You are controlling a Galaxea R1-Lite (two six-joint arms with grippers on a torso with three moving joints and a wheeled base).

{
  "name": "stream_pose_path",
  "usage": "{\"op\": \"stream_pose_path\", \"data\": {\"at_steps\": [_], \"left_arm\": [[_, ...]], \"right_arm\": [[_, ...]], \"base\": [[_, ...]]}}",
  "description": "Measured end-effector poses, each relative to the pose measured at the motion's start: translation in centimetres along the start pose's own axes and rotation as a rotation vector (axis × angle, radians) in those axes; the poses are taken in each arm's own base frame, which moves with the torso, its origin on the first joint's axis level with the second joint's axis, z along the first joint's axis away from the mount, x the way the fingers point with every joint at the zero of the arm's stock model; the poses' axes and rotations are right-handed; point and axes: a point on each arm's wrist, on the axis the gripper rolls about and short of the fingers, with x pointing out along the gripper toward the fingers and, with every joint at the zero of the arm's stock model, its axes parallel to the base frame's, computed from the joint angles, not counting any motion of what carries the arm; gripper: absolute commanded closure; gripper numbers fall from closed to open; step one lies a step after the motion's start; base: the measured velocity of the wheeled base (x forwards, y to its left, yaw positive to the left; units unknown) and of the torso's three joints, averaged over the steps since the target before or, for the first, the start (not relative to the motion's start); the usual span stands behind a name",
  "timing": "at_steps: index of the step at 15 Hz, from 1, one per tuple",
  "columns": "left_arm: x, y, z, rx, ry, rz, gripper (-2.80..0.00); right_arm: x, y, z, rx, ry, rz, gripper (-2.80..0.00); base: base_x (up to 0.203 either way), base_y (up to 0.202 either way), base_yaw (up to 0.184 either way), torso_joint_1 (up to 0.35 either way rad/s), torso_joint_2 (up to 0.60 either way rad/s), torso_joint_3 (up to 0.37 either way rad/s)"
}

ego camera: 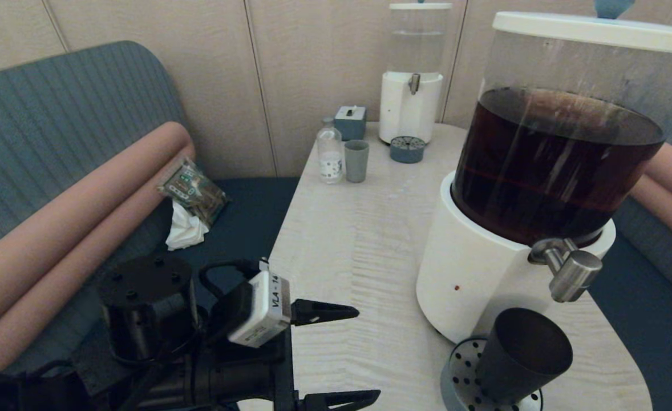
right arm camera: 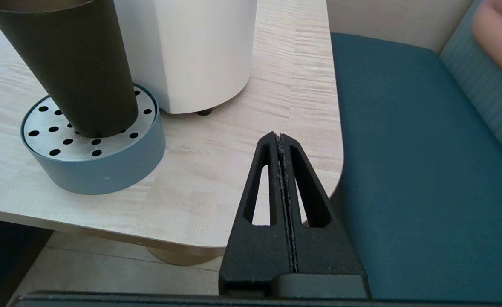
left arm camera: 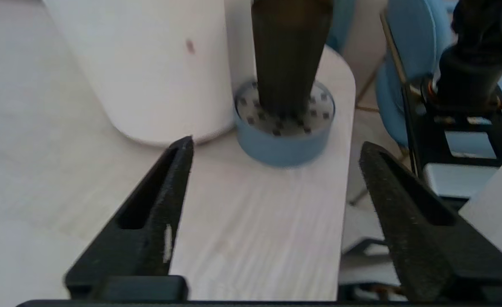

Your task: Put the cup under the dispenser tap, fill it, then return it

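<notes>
The left gripper [ego camera: 350,354] is held wide apart and empty at the near table [ego camera: 359,240] edge, aimed at the cup [ego camera: 521,357] already stood on the drip tray [ego camera: 456,377] beneath the dispenser tap [ego camera: 570,274] (filling apparently pending), while the right gripper [right arm camera: 280,143] is parked pressed together beside the table's corner.

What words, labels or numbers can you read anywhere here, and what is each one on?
"VLA-14", possibly cut off at the edge: white sticker on the left wrist camera.
Label on the small clear bottle: too small to read.
Print on the snack packet on the bench: too blurred to read.
</notes>
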Motion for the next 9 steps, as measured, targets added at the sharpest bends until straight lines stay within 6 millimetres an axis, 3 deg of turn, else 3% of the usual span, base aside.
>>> {"op": "stream_pose_path", "data": {"at_steps": [4, 9], "left_arm": [[1.6, 0.0, -0.8, -0.122, 0.017, -0.051, -2.8], [6.1, 0.7, -0.4, -0.077, -0.065, -0.149, -2.8]], "right_arm": [[0.0, 0.0, 0.0, 0.0, 0.0, 0.0, 0.0], [0.0, 0.0, 0.0, 0.0, 0.001, 0.0, 0.0]], "base": [[0.0, 0.0, 0.0, 0.0, 0.0, 0.0], [0.0, 0.0, 0.0, 0.0, 0.0, 0.0]]}}
